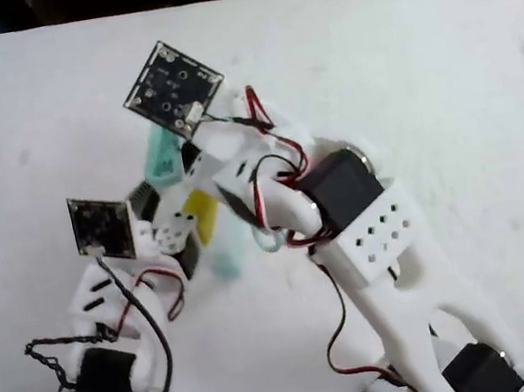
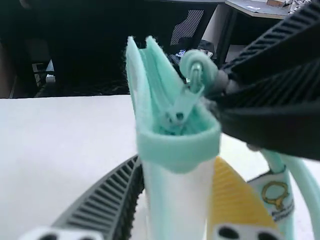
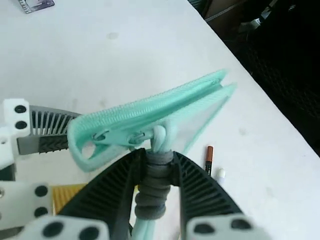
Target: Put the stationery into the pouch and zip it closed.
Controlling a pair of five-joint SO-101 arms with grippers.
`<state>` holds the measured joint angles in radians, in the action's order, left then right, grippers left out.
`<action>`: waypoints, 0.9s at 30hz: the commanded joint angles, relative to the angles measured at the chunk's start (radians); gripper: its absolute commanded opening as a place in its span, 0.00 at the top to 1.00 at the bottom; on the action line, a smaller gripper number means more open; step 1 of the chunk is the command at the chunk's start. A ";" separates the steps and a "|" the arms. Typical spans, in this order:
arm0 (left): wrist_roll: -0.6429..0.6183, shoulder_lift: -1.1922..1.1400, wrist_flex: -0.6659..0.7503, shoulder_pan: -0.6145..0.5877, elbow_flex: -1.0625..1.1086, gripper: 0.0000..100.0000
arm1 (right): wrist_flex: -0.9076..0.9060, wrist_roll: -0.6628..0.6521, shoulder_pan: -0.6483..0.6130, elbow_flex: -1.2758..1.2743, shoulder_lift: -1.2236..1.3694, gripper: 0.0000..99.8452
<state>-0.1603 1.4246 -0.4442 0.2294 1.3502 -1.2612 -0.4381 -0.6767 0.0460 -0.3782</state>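
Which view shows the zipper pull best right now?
The right wrist view: the zipper pull sits side-on along the pouch, with the right gripper shut on its grey cord. The left wrist view shows it end-on, close. The high view gives a teal pouch edge between the arms.

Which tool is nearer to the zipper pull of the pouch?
Right. The right tool is shut on the zipper pull itself. The left tool grips the pouch at its end, beside the pull.
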 commanded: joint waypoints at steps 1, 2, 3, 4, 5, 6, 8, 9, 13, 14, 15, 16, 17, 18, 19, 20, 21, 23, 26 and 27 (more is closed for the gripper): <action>-0.009 -0.007 0.049 0.013 -0.014 0.84 | -0.030 0.008 -0.021 0.015 -0.030 0.98; -0.008 -0.007 0.049 0.013 -0.014 0.87 | -0.030 0.008 -0.019 0.015 -0.042 0.98; -0.008 -0.007 0.049 0.013 -0.014 0.90 | -0.035 0.008 -0.019 0.015 -0.058 0.98; -0.008 -0.007 0.048 0.013 -0.014 0.93 | -0.035 0.008 -0.019 0.018 -0.076 0.98; -0.006 -0.007 0.048 0.013 -0.014 0.95 | -0.031 0.008 -0.021 0.018 -0.099 0.98; 0.008 -0.007 0.048 0.016 -0.014 0.97 | -0.027 0.008 -0.022 0.018 -0.120 0.98; 0.054 -0.005 0.046 0.024 -0.014 0.98 | 0.001 0.008 -0.027 0.018 -0.151 0.98; 0.058 -0.001 0.041 0.028 -0.014 0.98 | 0.015 0.008 -0.028 0.018 -0.162 0.98; 0.107 0.059 -0.057 0.091 -0.025 0.98 | 0.107 0.008 -0.035 0.015 -0.145 0.98; 0.133 0.085 -0.084 0.107 -0.026 0.98 | 0.127 0.006 -0.033 0.015 -0.131 0.98; 0.153 0.114 -0.110 0.119 -0.026 0.98 | 0.140 0.003 -0.031 0.017 -0.117 0.98; 0.172 0.147 -0.133 0.127 -0.025 0.98 | 0.150 0.002 -0.031 0.018 -0.105 0.98; 0.183 0.179 -0.153 0.128 -0.023 0.98 | 0.157 0.002 -0.027 0.018 -0.096 0.98; 0.187 0.206 -0.172 0.125 -0.023 0.98 | 0.162 0.002 -0.016 0.018 -0.087 0.98; 0.187 0.232 -0.184 0.124 -0.018 0.98 | 0.162 0.002 -0.007 0.018 -0.079 0.98; 0.189 0.257 -0.187 0.122 -0.006 0.98 | 0.162 0.002 0.002 0.018 -0.073 0.98; 0.189 0.275 -0.186 0.122 0.011 0.98 | 0.162 0.002 0.016 0.018 -0.067 0.98; 0.189 0.312 -0.184 0.124 0.051 0.98 | 0.160 0.006 0.045 0.014 -0.065 0.98; 0.187 0.348 -0.147 0.124 0.100 0.98 | 0.159 0.006 0.084 0.014 -0.071 0.98; 0.187 0.357 -0.137 0.122 0.109 0.98 | 0.159 0.006 0.091 0.014 -0.073 0.98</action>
<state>0.0130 1.7407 -0.6099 0.3276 1.4454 -1.1462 -0.4442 -0.6552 0.0399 -0.4442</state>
